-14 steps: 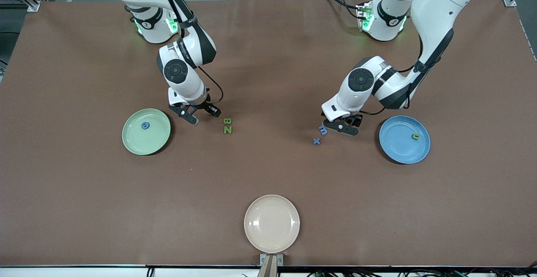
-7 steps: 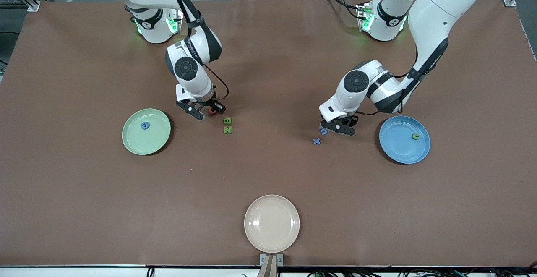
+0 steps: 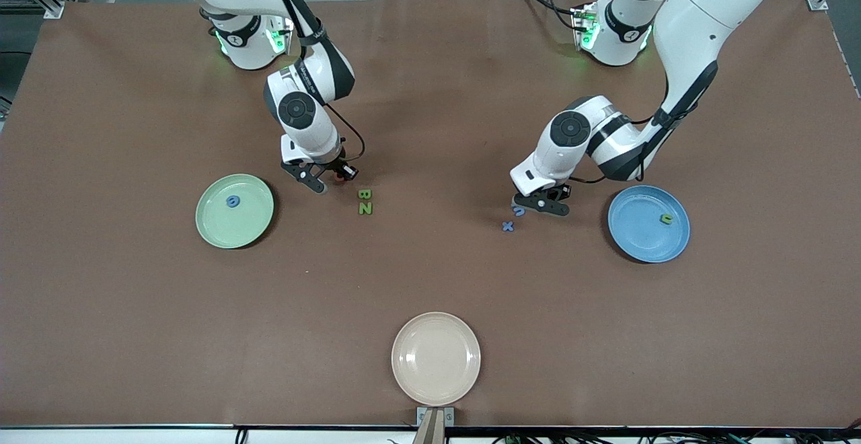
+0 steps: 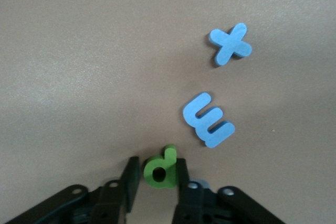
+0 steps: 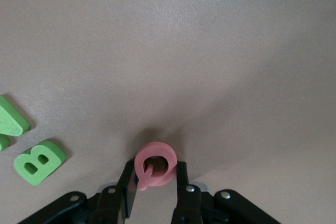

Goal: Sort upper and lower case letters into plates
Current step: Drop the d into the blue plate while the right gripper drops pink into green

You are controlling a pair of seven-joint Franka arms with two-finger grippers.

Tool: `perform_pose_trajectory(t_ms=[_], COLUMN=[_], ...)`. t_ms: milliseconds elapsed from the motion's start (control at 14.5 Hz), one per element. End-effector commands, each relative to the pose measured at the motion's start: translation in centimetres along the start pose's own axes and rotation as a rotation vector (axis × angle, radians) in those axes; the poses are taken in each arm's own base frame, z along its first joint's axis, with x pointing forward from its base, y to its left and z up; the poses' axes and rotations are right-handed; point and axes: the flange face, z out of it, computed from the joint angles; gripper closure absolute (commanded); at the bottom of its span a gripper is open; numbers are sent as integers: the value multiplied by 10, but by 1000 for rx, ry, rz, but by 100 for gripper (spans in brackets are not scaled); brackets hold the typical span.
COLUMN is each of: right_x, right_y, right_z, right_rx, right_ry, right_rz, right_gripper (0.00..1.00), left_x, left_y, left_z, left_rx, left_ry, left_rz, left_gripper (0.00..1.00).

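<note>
A green d (image 4: 160, 168) is clamped in the left pincer (image 4: 157, 182), a pink Q (image 5: 154, 164) in the right pincer (image 5: 154, 184), both low on the counter (image 3: 430, 276)

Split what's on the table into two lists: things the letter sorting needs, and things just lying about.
Job:
- mint green plate holding blue letter
- bright blue plate holding green letter
- pink Q in right gripper
- green d in left gripper
- green B, green N
- blue m, blue x

Lying about:
- cream-white plate
</note>
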Motion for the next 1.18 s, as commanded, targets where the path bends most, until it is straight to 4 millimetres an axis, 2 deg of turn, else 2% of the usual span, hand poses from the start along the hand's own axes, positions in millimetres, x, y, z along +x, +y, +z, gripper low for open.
perform_pose_trajectory(t_ms=[0, 208, 277, 484, 554, 692, 830, 900, 969, 1107], right_x=[-2, 14, 23, 85, 105, 146, 172, 184, 190, 187], right_y=[5, 11, 15, 47, 60, 90, 113, 125, 134, 141], right_z=[0, -11, -24, -60, -67, -76, -76, -75, -71, -63], right_rx=[7, -5, -10, 8, 17, 37, 39, 36, 32, 25], right_ry=[0, -13, -28, -57, -60, -59, -52, -45, -48, -55], right_rz=[18, 13, -10, -87, -125, -199, -262, -274, -273, -280], right_gripper=[97, 100, 100, 100, 100, 100, 100, 100, 100, 100], left_x=[-4, -5, -4, 7, 13, 22, 26, 25, 22, 13], left_y=[-4, -5, -8, -23, -43, -69, -102, -123, -141, -178], left_z=[6, 6, 3, -21, -33, -54, -69, -69, -67, -60], left_rx=[14, 17, 22, 46, 56, 39, 35, 44, 51, 61], left_ry=[-6, -8, -3, 48, 71, 103, 126, 122, 113, 96], left_rz=[-12, -50, -53, -65, -86, -75, -60, -41, -26, -4], left_gripper=[76, 84, 85, 87, 88, 88, 88, 88, 88, 88])
